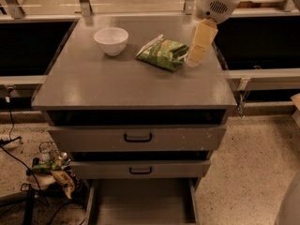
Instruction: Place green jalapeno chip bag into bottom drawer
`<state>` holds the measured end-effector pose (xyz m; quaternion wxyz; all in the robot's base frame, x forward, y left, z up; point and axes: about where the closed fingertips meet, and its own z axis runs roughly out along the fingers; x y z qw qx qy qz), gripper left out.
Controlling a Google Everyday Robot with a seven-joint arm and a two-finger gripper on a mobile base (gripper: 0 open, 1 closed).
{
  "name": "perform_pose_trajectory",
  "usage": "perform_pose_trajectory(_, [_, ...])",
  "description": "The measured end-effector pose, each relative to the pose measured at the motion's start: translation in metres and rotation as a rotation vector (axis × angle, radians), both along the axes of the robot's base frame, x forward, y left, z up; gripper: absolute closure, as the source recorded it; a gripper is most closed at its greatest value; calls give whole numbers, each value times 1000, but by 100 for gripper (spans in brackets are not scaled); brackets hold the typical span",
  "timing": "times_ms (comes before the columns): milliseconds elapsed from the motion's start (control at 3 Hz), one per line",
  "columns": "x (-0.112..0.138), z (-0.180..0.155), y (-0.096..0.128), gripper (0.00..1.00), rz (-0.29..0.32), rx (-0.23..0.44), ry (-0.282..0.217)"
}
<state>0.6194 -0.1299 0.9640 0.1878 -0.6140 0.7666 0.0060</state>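
**Chip bag on bench, gripper raised near its right edge**

Found green jalapeno chip bag [163, 53] lying flat on the bench [131, 86], toward the right rear of the top and apart from white bowl [111, 40] on its left. Not yet in bottom drawer [140, 203], seen pulled out at floor level below the two closed drawer fronts.

Judged bag light, soft and crinkly: foil skin, probably air-puffed, slippery, likely to skate on the smooth top under a sideways push. Contents brittle, so rated a hard squeeze mid-body as risky. Picked the flat sealed edge, or a pinched-up ridge of foil near the right end, as the best hold. Expected sag and swing from a one-corner grasp.

Spotted gripper [193, 59] coming in from upper right, angled down and left, tip appearing just beside bag's right edge. Could not tell contact from near-miss, nor height above the top. Could not read its opening either: showed only as one yellowish slab. Read bag as lying left of the tip, not enclosed by it.
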Motion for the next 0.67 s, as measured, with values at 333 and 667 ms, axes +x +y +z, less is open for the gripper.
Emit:
perform_pose_trajectory(333, [8,-8,-5,0,-19,10,9])
perform_pose_trajectory(667, [31,-24,-10,0,-56,20,33])
